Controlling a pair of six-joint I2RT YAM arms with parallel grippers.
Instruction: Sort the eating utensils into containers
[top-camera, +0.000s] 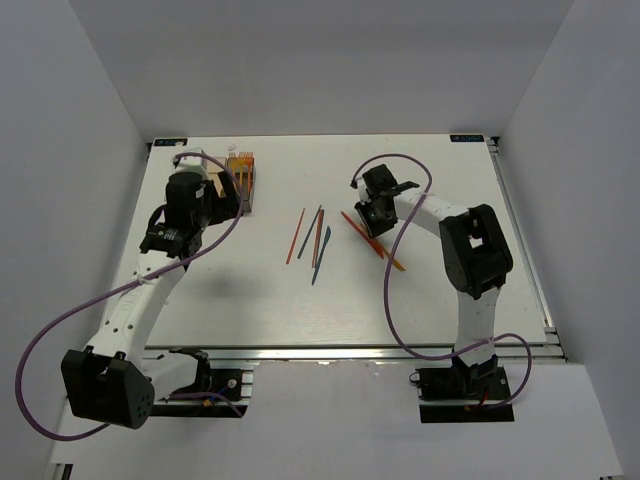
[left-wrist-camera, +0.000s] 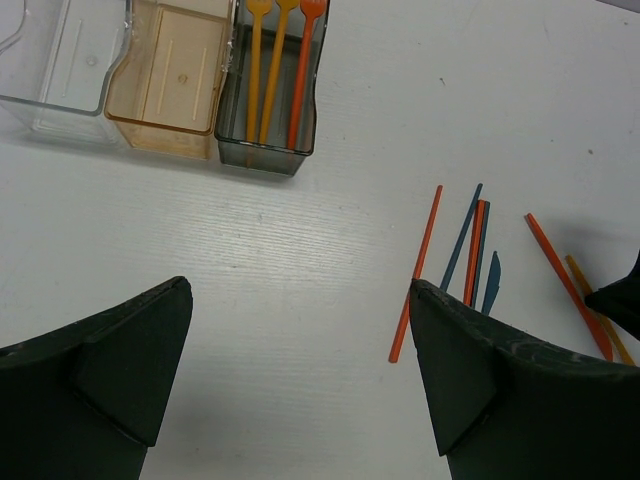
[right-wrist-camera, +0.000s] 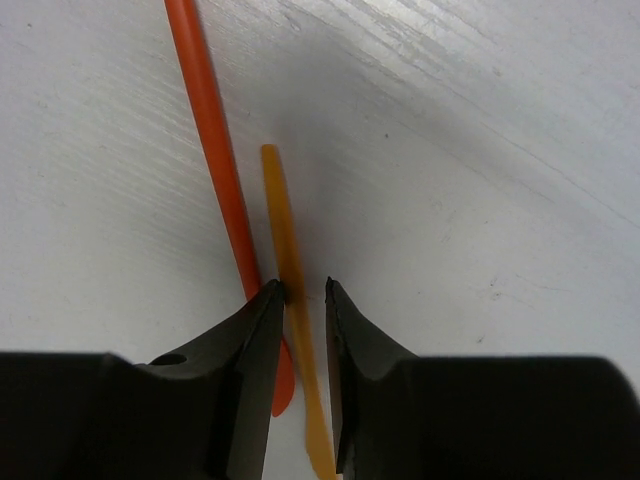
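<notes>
Right wrist view: right gripper (right-wrist-camera: 305, 290) is down at the table (right-wrist-camera: 480, 150), jaws narrowed but not shut, straddling an amber flat piece (right-wrist-camera: 280, 210). The piece sits against the finger on the picture's left and a slim gap shows on its other side, so no clamp on it yet. A red-orange stick (right-wrist-camera: 208, 130) lies just beside the amber piece and runs under that same finger. Top external view: this gripper sits right of centre over those two pieces, well apart from the containers (top-camera: 241, 180) at the table's far left. Left wrist view: left gripper (left-wrist-camera: 300, 290) hovers over bare table near the containers, jaws spread wide, nothing between them. The containers are joined in a row: clear box (left-wrist-camera: 60, 70), tan box (left-wrist-camera: 170, 85), smoky grey box (left-wrist-camera: 262, 160). Three forks (left-wrist-camera: 274, 70) lie in the grey box, two amber and one red-orange, tines at the far end. Loose utensils lie mid-table between the arms: a red stick (left-wrist-camera: 416, 275), a dark blue stick (left-wrist-camera: 462, 238), a second red-orange stick touching another blue one, and a blue knife (left-wrist-camera: 490, 283), all roughly parallel and close together.
</notes>
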